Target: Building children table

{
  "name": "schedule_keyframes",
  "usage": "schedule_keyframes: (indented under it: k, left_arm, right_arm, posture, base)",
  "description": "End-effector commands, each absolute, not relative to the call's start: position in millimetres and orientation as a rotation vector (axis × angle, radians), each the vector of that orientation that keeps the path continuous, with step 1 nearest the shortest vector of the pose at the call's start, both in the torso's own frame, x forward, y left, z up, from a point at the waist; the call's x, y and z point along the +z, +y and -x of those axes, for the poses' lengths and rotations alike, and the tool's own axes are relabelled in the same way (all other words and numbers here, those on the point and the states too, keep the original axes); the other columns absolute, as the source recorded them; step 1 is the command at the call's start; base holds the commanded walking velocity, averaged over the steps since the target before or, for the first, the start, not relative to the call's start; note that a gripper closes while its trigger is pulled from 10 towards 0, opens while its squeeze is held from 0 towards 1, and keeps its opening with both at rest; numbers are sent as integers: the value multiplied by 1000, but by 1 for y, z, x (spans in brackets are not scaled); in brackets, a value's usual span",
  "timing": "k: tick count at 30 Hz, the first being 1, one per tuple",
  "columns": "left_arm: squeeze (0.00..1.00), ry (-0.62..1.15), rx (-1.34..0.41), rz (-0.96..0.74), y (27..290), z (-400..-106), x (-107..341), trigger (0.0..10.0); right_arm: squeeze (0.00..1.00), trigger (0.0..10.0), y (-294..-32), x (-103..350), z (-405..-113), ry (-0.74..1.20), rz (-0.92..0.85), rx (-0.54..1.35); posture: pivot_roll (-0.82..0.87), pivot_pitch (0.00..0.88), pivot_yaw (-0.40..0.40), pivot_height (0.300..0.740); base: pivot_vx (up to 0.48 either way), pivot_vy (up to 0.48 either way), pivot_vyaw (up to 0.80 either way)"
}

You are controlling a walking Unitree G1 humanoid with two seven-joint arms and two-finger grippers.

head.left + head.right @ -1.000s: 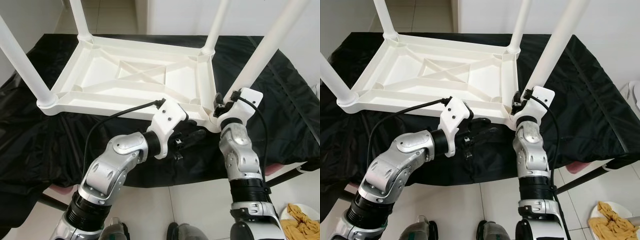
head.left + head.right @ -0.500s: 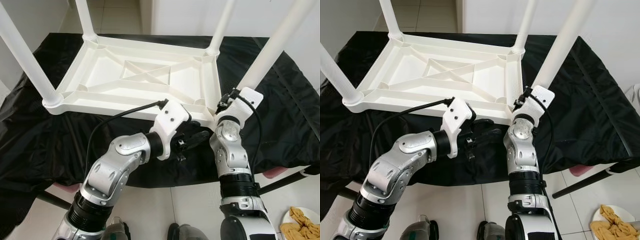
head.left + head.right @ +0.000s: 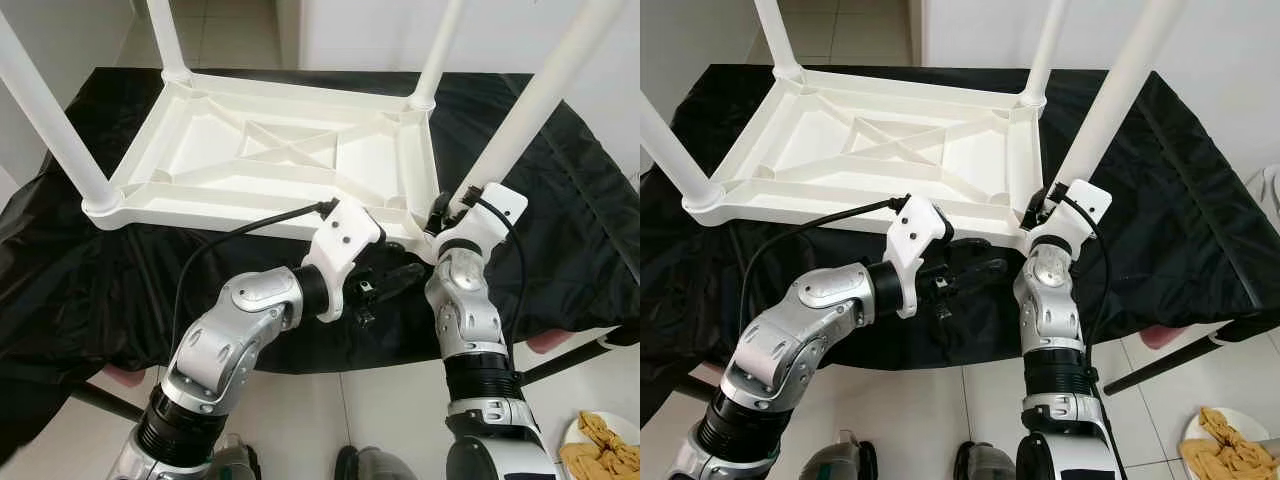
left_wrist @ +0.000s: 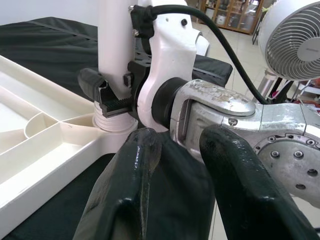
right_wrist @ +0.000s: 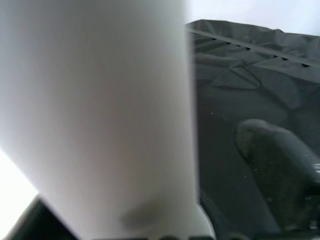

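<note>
- Head views: I have the white children's table (image 3: 280,155) lying upside down on the black-draped tabletop (image 3: 560,200), its long axis running from about 9 o'clock to 3 o'clock and all four legs pointing up. My right tool (image 3: 1037,212) sits at the base of the near-right leg (image 3: 520,120), at about 4 o'clock of the frame. My left tool (image 3: 385,280) hangs just beside the frame's near edge, a little short of that corner.
- Left wrist view: my left tool (image 4: 172,165) is spread, nothing between its fingers (image 4: 135,165). Past them the right tool's ridged black pad (image 4: 107,97) touches the leg (image 4: 116,45) just above its ribbed collar (a good low grip, I judge).
- Right wrist view: the leg (image 5: 100,115) is pale and blurred, one black finger (image 5: 280,150) beside it; I cannot tell whether that tool has closed on it.
- To do this well, I would keep the leg upright and screw it down into its socket, steadying the frame with the left tool.
</note>
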State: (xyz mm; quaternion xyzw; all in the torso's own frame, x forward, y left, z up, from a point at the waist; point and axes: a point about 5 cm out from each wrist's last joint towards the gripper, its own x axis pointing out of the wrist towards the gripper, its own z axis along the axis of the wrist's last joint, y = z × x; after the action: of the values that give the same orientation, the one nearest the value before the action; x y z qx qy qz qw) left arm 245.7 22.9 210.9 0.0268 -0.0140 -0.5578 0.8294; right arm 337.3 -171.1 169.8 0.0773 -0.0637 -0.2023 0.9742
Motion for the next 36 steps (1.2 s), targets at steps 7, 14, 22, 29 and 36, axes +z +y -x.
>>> schedule_keyframes:
  k: [7,14,22,29,36]
  left_arm:
    - [0,-15,-1149,-47,22,-244,209,10000]
    - [0,-10,-1154,-42,21,-244,210,10000]
    - [0,-1,-1164,-51,20,-243,208,10000]
    - [0,1,-1174,-58,18,-243,208,10000]
    - [0,-1,-1155,-52,19,-245,209,10000]
  right_arm:
    - [1000,10000,-181,172,-336,-165,-173,-398]
    - [0,10000,-181,172,-342,-160,-193,-215]
    - [0,10000,-189,169,-340,-159,-132,-28]
    - [0,10000,-198,164,-342,-136,-64,195]
    - [0,10000,-201,164,-345,-108,-33,359]
  posture:
    - [38,68,-22,740]
    - [32,80,-15,740]
    - [30,87,-19,740]
    - [32,86,-22,740]
    - [37,81,-24,740]
  base:
    - [0,0,0]
    - [0,0,0]
    - [0,0,0]
    - [0,0,0]
    - [0,0,0]
